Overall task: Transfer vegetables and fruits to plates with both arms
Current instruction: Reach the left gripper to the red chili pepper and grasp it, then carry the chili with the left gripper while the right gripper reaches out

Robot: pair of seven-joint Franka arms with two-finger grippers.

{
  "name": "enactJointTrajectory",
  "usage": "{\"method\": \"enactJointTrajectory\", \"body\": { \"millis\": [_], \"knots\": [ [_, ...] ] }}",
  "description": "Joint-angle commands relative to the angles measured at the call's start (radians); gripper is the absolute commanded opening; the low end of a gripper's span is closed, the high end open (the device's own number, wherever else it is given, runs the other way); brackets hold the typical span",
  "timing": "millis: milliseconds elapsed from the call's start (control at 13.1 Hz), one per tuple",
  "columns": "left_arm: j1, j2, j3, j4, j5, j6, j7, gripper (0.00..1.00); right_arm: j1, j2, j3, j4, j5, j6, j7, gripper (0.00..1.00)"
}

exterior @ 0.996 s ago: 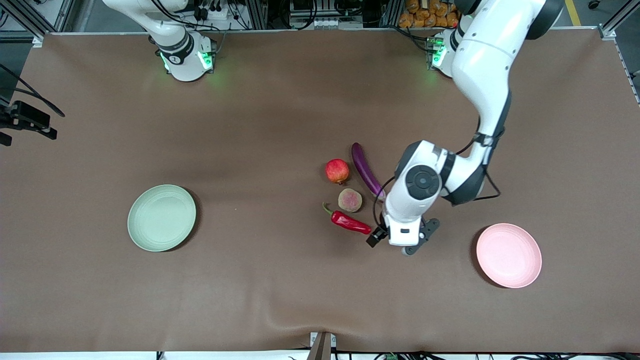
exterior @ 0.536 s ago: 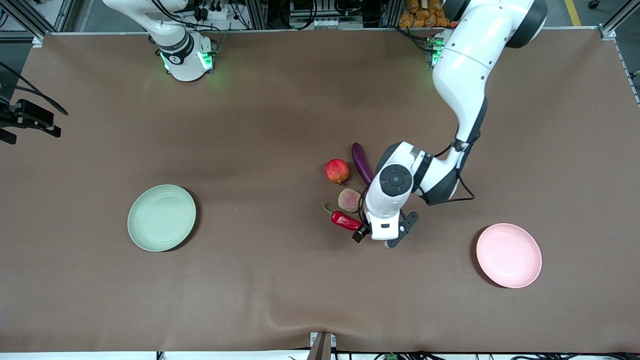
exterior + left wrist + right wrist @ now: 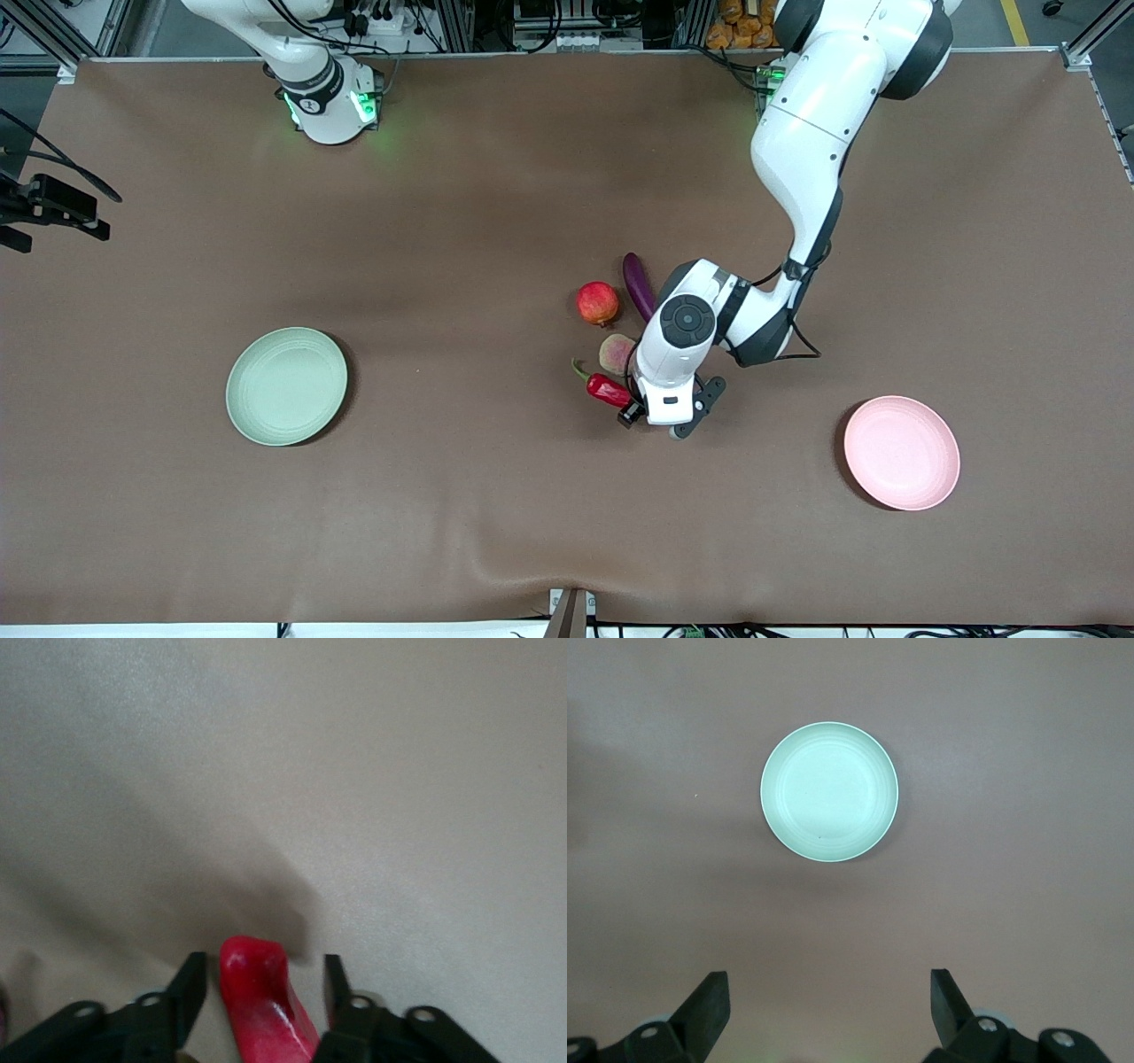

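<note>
Brown table cloth is carrying both plates, well apart. Left gripper [image 3: 264, 992] is straddling the chili [image 3: 609, 390] beside the peach [image 3: 616, 353], jaws not yet touching it, to carry it off. Right gripper [image 3: 829, 1003], jaws wide, is waiting at the left edge of the table.

No text, label, brand, number or sign can be read anywhere here.

You see white jointed arms [image 3: 802, 133] with black joint rings, black cables, and green-lit bases [image 3: 332, 106].
</note>
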Motion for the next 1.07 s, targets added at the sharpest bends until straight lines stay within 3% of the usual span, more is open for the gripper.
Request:
{"method": "enactJointTrajectory", "body": {
  "millis": [0, 307, 536, 766, 996],
  "knots": [
    [-0.009, -0.008, 0.013, 0.023, 0.032, 0.002, -0.016, 0.0, -0.011, -0.006, 0.004, -0.011, 0.014, -0.008, -0.003, 1.0],
    [0.101, -0.156, -0.004, 0.024, 0.032, -0.069, 0.054, 0.0, -0.009, -0.002, 0.004, -0.01, 0.014, -0.005, -0.005, 1.0],
    [0.202, -0.261, -0.001, 0.003, 0.001, -0.165, 0.261, 0.0, -0.005, 0.033, 0.004, -0.001, 0.014, -0.006, -0.005, 1.0],
    [0.303, -0.282, 0.0, -0.008, 0.0, -0.233, 0.45, 0.0, 0.003, 0.133, 0.004, 0.047, -0.022, 0.003, -0.006, 1.0],
    [0.392, -0.284, -0.001, -0.008, 0.0, -0.262, 0.596, 0.0, -0.011, 0.172, 0.004, 0.048, 0.007, 0.007, 0.008, 1.0]
  ]
}}
